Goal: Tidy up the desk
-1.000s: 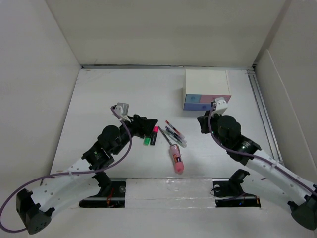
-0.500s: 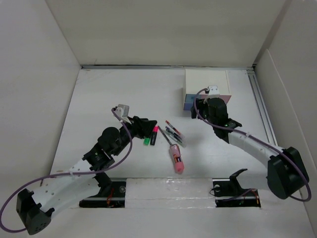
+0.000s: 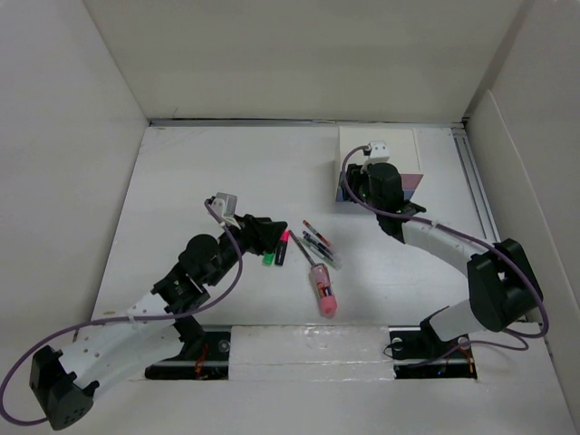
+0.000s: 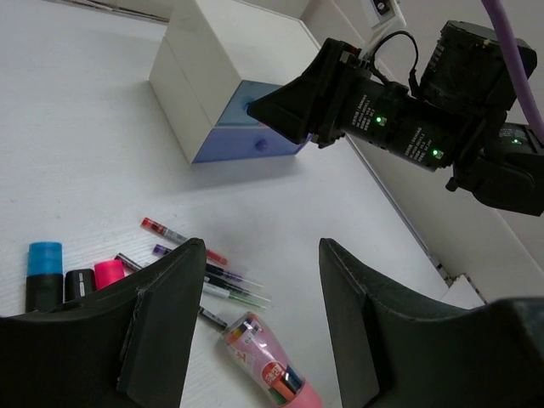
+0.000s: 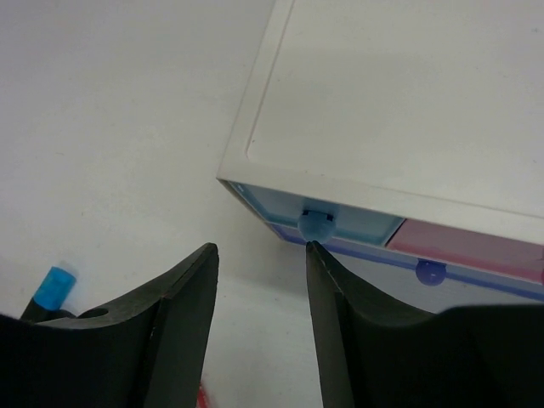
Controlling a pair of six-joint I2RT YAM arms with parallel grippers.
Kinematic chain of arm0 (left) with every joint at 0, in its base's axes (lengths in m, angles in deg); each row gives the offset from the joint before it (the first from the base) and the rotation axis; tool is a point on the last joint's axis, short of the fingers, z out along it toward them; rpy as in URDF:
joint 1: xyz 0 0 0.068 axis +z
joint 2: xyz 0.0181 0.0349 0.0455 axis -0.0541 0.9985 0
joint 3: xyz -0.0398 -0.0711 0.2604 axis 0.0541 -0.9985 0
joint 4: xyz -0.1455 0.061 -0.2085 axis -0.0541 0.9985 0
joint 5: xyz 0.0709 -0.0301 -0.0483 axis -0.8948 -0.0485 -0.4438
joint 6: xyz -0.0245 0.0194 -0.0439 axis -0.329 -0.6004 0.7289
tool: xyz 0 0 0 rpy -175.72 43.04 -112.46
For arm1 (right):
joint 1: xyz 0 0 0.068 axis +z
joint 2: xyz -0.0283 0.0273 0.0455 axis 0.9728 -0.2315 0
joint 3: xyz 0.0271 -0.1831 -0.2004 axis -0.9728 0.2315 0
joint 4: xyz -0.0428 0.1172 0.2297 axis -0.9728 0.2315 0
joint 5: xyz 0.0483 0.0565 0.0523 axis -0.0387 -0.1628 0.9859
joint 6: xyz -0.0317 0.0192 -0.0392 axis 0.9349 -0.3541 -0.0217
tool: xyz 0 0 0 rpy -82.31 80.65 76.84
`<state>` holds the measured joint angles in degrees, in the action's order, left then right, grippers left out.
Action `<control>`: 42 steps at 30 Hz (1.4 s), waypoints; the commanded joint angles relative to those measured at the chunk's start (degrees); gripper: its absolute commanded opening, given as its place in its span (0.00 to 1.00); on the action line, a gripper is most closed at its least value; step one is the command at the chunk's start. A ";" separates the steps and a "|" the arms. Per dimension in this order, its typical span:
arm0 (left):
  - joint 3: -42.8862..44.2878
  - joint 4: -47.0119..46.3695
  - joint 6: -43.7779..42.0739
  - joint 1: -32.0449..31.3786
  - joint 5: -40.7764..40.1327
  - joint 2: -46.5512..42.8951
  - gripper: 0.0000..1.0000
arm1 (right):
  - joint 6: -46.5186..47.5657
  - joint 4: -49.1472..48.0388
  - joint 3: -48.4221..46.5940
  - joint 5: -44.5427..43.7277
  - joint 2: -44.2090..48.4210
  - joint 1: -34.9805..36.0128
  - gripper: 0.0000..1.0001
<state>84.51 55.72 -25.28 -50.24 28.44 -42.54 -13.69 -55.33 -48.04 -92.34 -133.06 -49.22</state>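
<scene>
The white desk holds a small white drawer box at the back right. Several thin pens, short markers and a pink-handled screwdriver lie in the middle. My left gripper is open and empty above the markers; its wrist view shows the pens, the markers and the screwdriver below it. My right gripper is open and empty at the box's front. In its wrist view its right fingertip sits just under the light-blue drawer's knob.
White walls enclose the desk on three sides. A metal rail runs along the right edge. The box also has a pink drawer and a darker blue drawer with its own knob. A blue-capped marker lies at the lower left.
My right arm has swung away from me and to the left, bringing its gripper up to the front of the drawer box. My left arm has barely moved.
</scene>
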 commanded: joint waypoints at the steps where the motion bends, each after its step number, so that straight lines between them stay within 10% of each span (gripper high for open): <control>1: -0.35 -3.58 -1.11 0.11 1.07 -1.39 0.52 | -0.70 -3.68 -1.16 -3.64 1.15 0.46 0.51; 31: -0.62 -5.08 -1.64 0.11 2.13 -0.95 0.50 | -1.05 -3.77 -4.67 -10.50 -6.05 0.99 0.39; 42: -0.79 -5.08 -1.64 0.11 2.04 -1.39 0.49 | -0.70 -4.04 -3.89 -11.99 -5.88 1.61 0.20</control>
<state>84.21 53.60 -26.13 -50.24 29.77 -43.31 -14.57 -56.40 -50.20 -102.94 -139.11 -48.39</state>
